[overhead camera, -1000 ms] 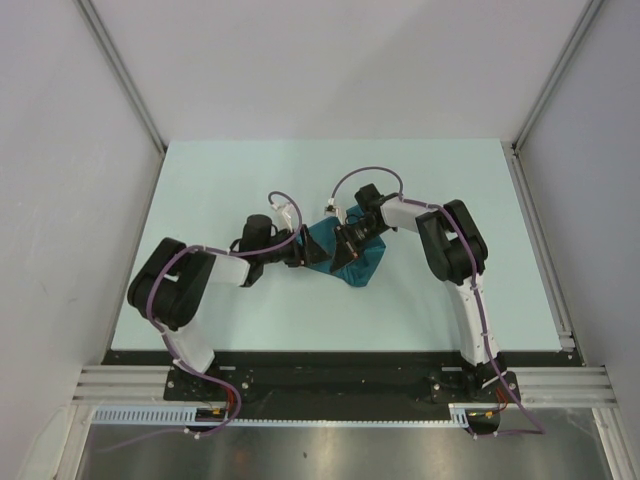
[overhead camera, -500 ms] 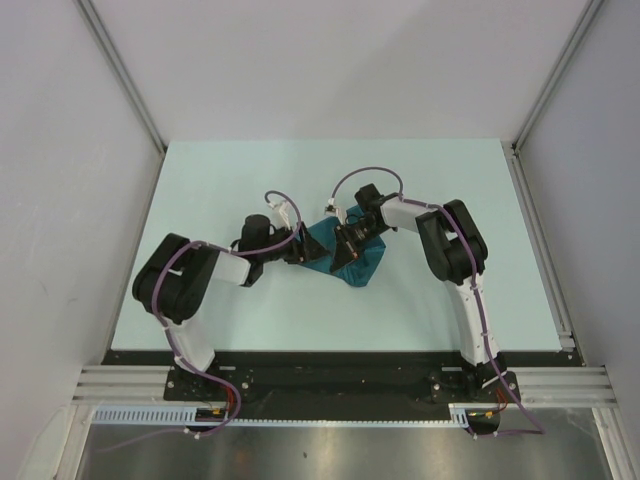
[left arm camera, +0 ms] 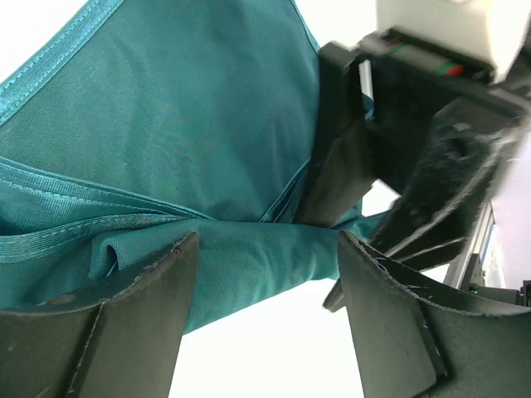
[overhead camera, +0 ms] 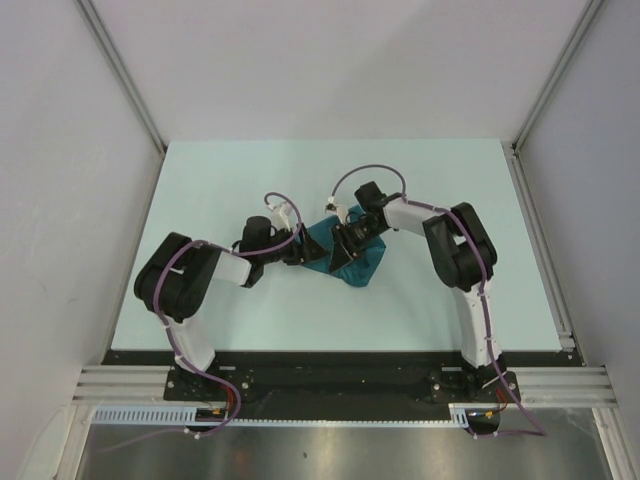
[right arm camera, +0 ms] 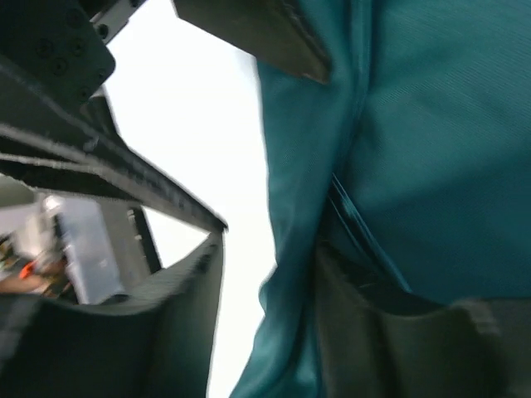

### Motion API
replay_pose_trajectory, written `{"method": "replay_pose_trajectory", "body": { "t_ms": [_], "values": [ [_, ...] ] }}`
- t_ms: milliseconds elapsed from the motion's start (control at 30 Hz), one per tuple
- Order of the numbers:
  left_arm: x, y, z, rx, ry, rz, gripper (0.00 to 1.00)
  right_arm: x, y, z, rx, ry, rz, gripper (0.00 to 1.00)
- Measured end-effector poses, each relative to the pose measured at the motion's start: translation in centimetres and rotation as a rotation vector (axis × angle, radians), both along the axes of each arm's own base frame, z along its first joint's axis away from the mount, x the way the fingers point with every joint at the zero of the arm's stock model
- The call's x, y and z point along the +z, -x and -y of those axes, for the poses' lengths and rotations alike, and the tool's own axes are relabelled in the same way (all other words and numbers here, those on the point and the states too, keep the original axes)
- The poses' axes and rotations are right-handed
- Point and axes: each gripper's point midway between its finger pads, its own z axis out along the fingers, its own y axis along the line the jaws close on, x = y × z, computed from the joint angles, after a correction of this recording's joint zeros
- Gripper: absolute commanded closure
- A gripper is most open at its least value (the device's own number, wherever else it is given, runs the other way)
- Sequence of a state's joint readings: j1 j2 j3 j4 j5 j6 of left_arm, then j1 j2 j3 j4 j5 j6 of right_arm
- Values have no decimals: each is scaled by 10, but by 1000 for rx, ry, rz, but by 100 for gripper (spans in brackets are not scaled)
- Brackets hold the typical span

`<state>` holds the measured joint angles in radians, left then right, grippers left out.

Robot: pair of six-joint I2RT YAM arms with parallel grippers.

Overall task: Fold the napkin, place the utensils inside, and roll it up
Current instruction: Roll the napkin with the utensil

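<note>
**Both grippers loose at the napkin bundle**

The right gripper (right arm camera: 270,245) stands parted. A bunched edge of the napkin (right arm camera: 431,124) runs between its jaws without being pinched. The left gripper (left arm camera: 267,249), just beside it and facing it, is spread wide too. A soft rolled fold lies across its gap, and it clamps nothing. The napkin is a crumpled teal bundle near the middle of the table (overhead camera: 220,180), between the two arms. The spoon is not visible, and I cannot tell whether it sits inside the folds. To roll well, I judge each gripper should take the thick fold at its own end, close firmly, then turn together, keeping the cloth low and taut.
</note>
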<state>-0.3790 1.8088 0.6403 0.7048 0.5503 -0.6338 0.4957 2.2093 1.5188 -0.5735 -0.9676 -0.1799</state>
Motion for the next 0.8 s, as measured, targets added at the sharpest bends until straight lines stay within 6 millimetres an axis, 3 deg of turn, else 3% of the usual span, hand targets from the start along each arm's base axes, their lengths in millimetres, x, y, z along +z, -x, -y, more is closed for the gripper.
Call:
{"method": "replay_pose_trajectory", "body": {
  "t_ms": [267, 500, 600, 800],
  "values": [
    [-1, 0, -2, 3, -2, 7, 26, 28, -21, 40, -163, 129, 212, 44],
    [-2, -1, -6, 9, 3, 3, 26, 47, 12, 77, -281, 184, 392, 43],
    [-2, -1, -6, 7, 6, 2, 26, 47, 27, 78, -278, 204, 465, 41],
    [-2, -1, -6, 5, 12, -3, 26, 57, 46, 52, -194, 217, 651, 41]
  ]
}}
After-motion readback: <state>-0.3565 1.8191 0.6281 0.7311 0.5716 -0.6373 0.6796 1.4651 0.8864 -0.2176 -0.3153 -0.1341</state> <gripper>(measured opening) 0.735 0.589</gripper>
